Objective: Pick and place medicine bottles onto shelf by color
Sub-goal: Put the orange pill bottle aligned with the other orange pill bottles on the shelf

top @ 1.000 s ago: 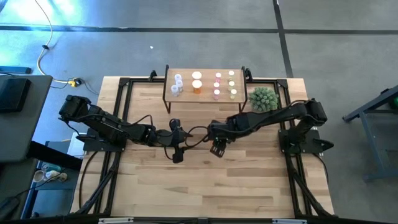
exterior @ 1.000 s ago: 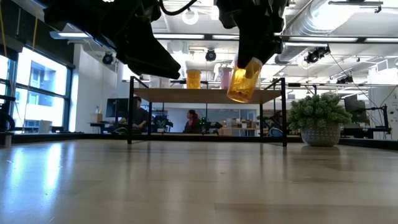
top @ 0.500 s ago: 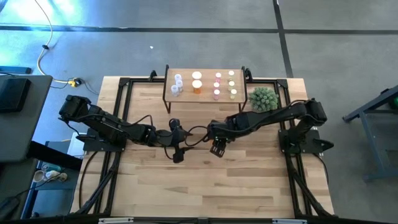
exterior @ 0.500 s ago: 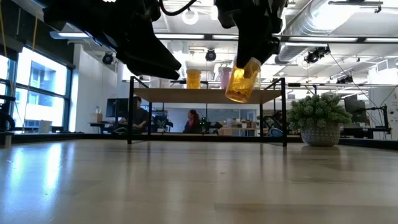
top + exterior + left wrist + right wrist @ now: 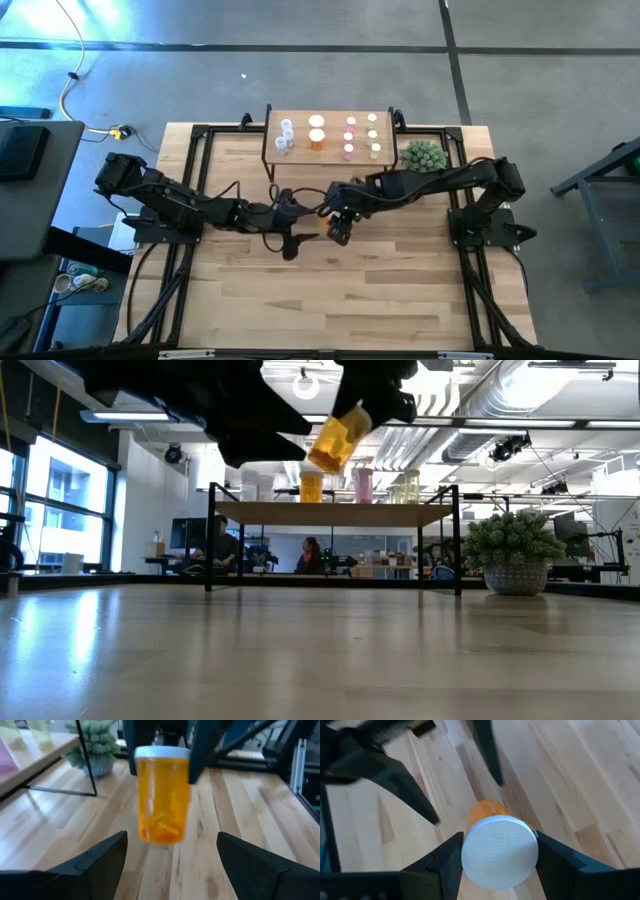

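My right gripper [image 5: 340,228] is shut on an orange medicine bottle [image 5: 336,442] with a white cap, held high over the middle of the table. My left gripper [image 5: 170,851] stands open just to the table's left of the bottle, its fingers apart from it. The shelf [image 5: 330,150], a small light-wood board on black legs, stands at the far edge. On it are white [image 5: 285,135], orange [image 5: 316,132], pink [image 5: 350,137] and yellow-green [image 5: 373,137] bottles, standing upright on their bases in groups. My right gripper pinches the bottle's white cap [image 5: 500,852] between its two fingers [image 5: 445,862], one on each side of the cap's rim. The fingers come slanting down from above. The orange body [image 5: 162,800] hangs below them, tilted, lifted clear of the table.
A green spiky plant [image 5: 423,158] in a pot stands to the right of the shelf. The black frame [image 5: 200,135] runs round the tabletop's edges. Bare wood [image 5: 330,300] lies toward the near edge. People sit in the room behind [image 5: 222,545].
My right gripper has risen and gone toward the table's left with the orange bottle, coming to a place right in front of my left gripper. The bottle has tipped further over and stays clear of the table.
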`<state>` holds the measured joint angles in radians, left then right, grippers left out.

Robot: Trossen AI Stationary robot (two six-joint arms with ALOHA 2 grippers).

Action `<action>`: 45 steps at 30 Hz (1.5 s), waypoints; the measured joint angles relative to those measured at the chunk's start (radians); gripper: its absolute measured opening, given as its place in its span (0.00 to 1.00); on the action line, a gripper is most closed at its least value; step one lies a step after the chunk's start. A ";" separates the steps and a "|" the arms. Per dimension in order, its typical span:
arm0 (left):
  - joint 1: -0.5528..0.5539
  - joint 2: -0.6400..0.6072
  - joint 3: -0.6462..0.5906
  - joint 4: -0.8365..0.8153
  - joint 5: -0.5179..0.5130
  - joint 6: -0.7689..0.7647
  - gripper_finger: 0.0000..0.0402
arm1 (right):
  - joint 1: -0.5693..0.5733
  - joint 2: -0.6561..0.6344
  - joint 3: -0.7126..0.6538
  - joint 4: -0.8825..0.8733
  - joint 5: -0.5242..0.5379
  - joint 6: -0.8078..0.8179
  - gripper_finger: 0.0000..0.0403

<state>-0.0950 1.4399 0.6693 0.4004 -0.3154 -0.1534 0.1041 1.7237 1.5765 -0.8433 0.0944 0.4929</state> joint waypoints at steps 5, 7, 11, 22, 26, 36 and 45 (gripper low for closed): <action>0.021 0.000 0.000 0.048 -0.008 0.000 0.74 | 0.000 0.000 0.037 0.010 0.000 0.000 0.48; 0.031 0.000 0.000 0.063 0.008 0.000 0.74 | 0.000 0.000 0.047 0.011 0.000 0.000 0.48; 0.046 0.000 0.000 0.079 0.043 0.000 0.74 | 0.000 0.000 0.051 0.044 0.000 0.000 0.48; 0.057 0.000 0.000 0.134 0.047 0.034 0.67 | 0.000 0.000 0.051 0.047 0.000 0.000 0.48; 0.062 0.000 0.000 0.135 0.061 0.050 0.61 | 0.000 0.000 0.051 0.048 0.000 -0.001 0.48; 0.064 0.000 0.000 0.136 0.100 0.053 0.49 | 0.000 0.000 0.051 0.048 -0.030 -0.013 0.50; 0.063 0.000 0.000 0.136 0.099 0.055 0.42 | -0.006 0.000 0.051 0.047 -0.046 -0.027 0.53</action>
<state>-0.0319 1.4401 0.6693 0.5362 -0.2163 -0.0983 0.0981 1.7237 1.6279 -0.7961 0.0484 0.4664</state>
